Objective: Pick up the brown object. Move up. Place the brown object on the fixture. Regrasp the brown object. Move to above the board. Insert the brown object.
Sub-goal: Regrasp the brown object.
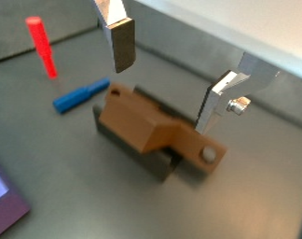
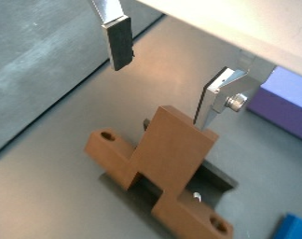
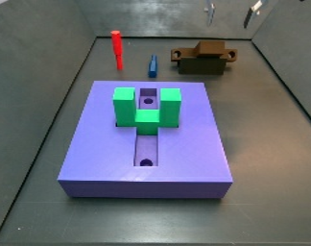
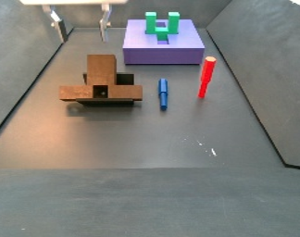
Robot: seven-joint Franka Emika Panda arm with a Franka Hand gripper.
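Observation:
The brown object is a light-brown bar resting tilted on the dark fixture, near the enclosure's wall. Both side views show it on the fixture. My gripper is open and empty above the bar, one finger on each side and apart from it. It also shows in a wrist view above the bar. The purple board with its green U-shaped block lies away from the fixture.
A red peg stands and a blue peg lies beside the fixture. Grey walls enclose the floor. A board corner shows near the gripper's finger.

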